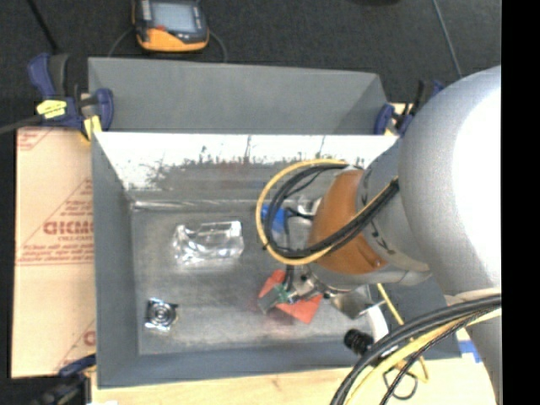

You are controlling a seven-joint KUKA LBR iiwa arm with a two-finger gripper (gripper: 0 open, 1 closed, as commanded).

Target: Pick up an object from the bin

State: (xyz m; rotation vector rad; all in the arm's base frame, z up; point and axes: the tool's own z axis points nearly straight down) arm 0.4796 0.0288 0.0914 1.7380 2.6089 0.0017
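Gripper (289, 294) down on the red thing (301, 309), lower right of the bin (114, 251); open or clamped, can't tell.

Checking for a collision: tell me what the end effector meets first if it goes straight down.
Probably the red piece lying right under the end effector, on the floor of the bin toward the right; the gap between them is unclear.

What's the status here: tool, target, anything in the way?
Tool low over red piece, right of centre in bin. Clear plastic item and small metal part lie apart, leftward; not in the way.
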